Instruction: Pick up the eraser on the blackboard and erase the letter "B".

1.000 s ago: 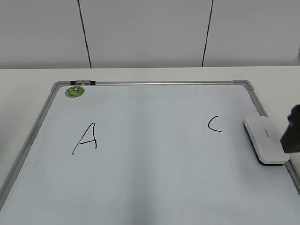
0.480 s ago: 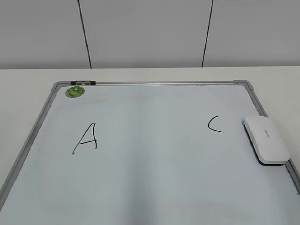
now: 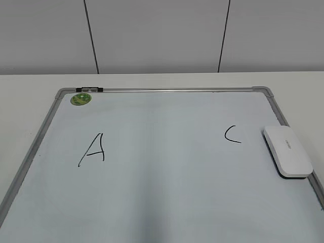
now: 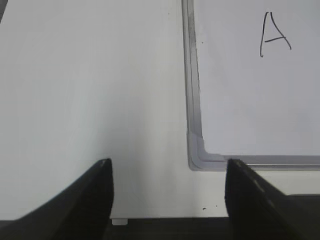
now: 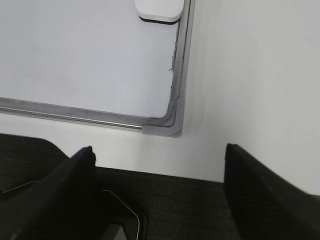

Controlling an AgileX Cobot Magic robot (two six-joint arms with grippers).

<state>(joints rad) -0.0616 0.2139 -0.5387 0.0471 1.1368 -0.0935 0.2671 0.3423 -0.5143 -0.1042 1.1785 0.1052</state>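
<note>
The blackboard (image 3: 167, 90) is a white board with a grey frame and a round green sticker (image 3: 80, 99). The white eraser (image 3: 287, 150) lies on it at the right edge; its near end shows in the right wrist view (image 5: 159, 10). A black "A" (image 3: 93, 150) and "C" (image 3: 232, 134) are on the board; no letter "B" is visible. The "A" also shows in the left wrist view (image 4: 274, 35). My left gripper (image 4: 169, 172) is open and empty over the table by the board's near left corner. My right gripper (image 5: 160, 160) is open and empty by the near right corner. Neither gripper shows in the exterior view.
The board lies on a white table (image 3: 30, 96) with a pale panelled wall behind. The table's front edge and a dark floor or base (image 5: 180, 205) show below the right gripper. The board's frame corners (image 4: 197, 150) (image 5: 167, 127) lie near each gripper.
One second ago a dark part of the right arm was at the eraser's right end in the exterior view. It has withdrawn out of view. The eraser has not moved.
</note>
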